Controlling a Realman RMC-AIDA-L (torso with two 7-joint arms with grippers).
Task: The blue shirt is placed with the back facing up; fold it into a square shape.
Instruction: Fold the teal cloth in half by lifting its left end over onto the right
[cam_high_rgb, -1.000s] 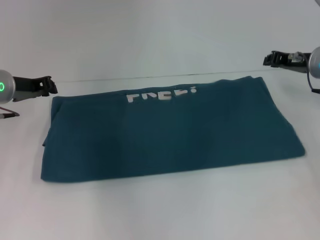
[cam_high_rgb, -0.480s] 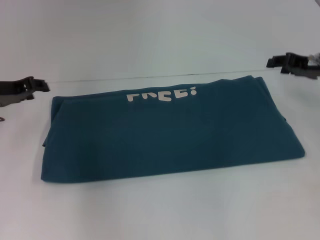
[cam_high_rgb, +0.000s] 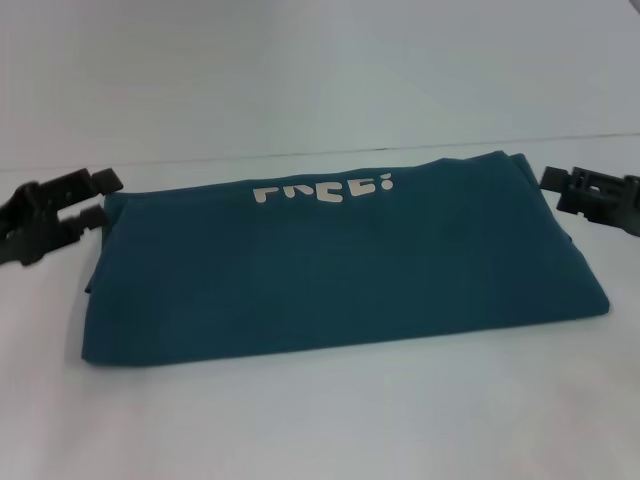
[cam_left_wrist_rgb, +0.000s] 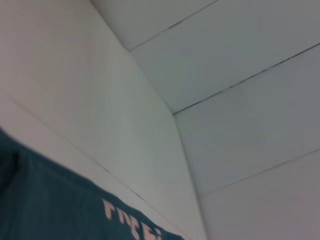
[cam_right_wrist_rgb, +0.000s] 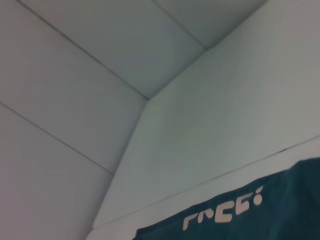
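The shirt (cam_high_rgb: 340, 265) lies flat in the middle of the white bench (cam_high_rgb: 320, 420), folded into a wide band that runs from the bench's left side to its right. Its far edge lies close along the seam where the bench meets the wall. The near edge is a smooth fold; the right end is slightly thicker, with layers showing at the far right corner. Cream lettering (cam_high_rgb: 322, 191) sits upside down near the far edge, a little left of the band's middle; only part of each letter shows above the fold. Both wrist views catch a strip of the same teal cloth with that lettering (cam_left_wrist_rgb: 132, 226) (cam_right_wrist_rgb: 222, 212), under white wall panels.

The left gripper (cam_high_rgb: 100, 200) hangs at the shirt's far left corner, its dark jaws parted with a clear gap between them, the tips just at the cloth's edge. The right gripper (cam_high_rgb: 550, 185) hangs just beside the far right corner, a little off the fabric; its jaws are open, though I cannot tell how wide. Neither holds any cloth.
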